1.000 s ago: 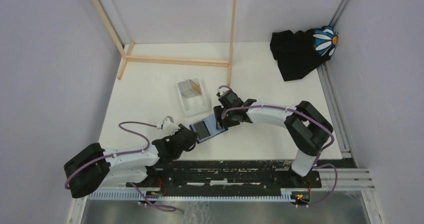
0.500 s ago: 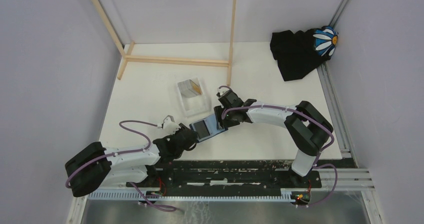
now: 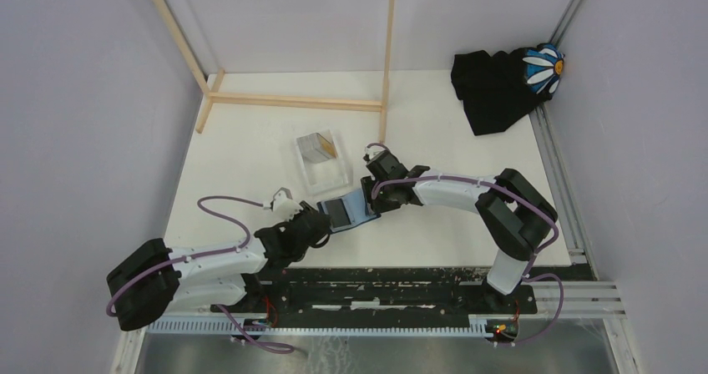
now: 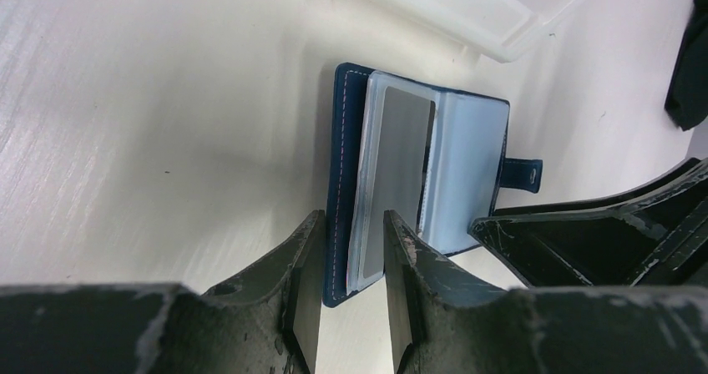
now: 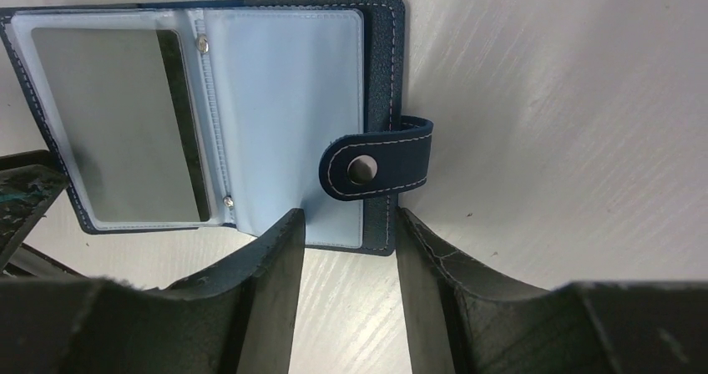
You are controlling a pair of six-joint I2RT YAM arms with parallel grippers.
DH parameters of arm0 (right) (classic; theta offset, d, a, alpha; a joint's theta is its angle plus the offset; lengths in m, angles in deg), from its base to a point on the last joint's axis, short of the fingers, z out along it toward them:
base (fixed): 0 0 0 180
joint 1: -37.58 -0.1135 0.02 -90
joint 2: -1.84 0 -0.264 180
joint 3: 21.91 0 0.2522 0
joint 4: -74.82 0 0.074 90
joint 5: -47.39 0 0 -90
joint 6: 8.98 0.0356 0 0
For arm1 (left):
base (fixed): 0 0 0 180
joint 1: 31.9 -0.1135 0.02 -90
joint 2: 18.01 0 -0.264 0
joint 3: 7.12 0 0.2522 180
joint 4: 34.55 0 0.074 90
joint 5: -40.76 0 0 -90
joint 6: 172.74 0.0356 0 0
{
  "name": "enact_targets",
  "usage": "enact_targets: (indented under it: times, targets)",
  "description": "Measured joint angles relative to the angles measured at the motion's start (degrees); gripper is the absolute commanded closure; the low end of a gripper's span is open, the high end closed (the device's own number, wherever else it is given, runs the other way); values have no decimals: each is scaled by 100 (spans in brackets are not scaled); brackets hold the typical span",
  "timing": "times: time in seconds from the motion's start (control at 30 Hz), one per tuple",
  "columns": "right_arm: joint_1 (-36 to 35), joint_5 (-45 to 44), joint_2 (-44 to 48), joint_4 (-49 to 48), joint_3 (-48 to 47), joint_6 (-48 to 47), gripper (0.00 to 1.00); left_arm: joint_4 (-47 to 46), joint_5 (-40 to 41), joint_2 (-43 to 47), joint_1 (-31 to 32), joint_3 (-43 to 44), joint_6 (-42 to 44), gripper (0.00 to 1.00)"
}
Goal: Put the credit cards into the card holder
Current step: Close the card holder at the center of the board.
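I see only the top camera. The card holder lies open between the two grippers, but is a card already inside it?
Observer: Yes. The right wrist view shows one silvery-grey card in the card holder, in the pocket nearer the left arm. The other pocket is empty.
Operator: Does the left gripper hold the holder?
Observer: The left gripper is part open over the cover edge beside that card.
Operator: And the right one?
Observer: The right gripper has its jaws apart over the holder's edge, next to the snap tab.
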Motion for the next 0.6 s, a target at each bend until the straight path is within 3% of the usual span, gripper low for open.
enact_targets:
  times: [0.6]
  targets:
    - [-11,42,42,-26,68,68,54,-533,13,52,133,339,63,63]
